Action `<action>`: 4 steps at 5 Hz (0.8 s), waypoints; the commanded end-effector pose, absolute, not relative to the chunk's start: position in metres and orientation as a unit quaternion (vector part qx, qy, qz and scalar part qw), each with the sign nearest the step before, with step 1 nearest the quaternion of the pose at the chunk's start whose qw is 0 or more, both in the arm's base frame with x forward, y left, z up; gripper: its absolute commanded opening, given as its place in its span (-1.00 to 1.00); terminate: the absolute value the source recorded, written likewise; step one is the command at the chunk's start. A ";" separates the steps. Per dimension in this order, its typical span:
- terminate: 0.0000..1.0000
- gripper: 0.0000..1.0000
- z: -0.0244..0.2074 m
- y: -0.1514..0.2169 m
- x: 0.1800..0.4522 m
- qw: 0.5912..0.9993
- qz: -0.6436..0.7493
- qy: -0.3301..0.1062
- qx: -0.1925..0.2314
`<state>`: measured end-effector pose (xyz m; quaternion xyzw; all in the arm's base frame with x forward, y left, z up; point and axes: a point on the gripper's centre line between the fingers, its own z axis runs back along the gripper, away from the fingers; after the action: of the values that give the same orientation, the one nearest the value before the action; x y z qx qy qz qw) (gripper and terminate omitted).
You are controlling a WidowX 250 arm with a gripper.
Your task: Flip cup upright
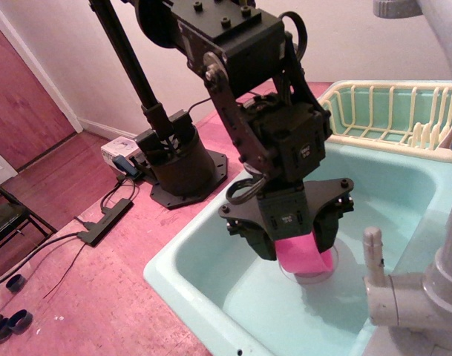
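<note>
**Gripper straddles the toppled cup in the sink**

While the small bright pink plastic cup [301,254] lies on its side over the drain of the pale turquoise sink basin [211,256], the black robot gripper [292,239] hangs low above it, one finger at the cup's 9 o'clock and the other at its 3 o'clock. The jaws stand apart with the cup between them; whether the pads already press on its wall I cannot tell. That straddle across the cup's smooth tapered side looks chosen, in my judgement, so the wrist can roll it mouth-up once it is pinched. At the basin's 1 o'clock sits a cream plastic dish rack [389,111], and at its 4 o'clock a grey-white faucet [411,289], near enough to crowd a swing. Small pale markings show on the gripper body and the wrist housing, too blurred to read; no other writing is legible.
</note>
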<state>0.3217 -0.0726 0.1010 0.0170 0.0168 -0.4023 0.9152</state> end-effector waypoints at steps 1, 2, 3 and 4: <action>-1.00 -1.00 0.115 -0.077 0.328 0.913 -0.406 -0.003 0.029; -1.00 -1.00 0.117 -0.078 0.330 0.912 -0.408 -0.006 0.030; -1.00 -1.00 0.117 -0.080 0.335 0.908 -0.417 -0.008 0.031; -1.00 1.00 0.115 -0.082 0.337 0.907 -0.419 -0.012 0.028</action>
<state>0.3311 -0.0790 0.0983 0.0196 0.0148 -0.4106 0.9115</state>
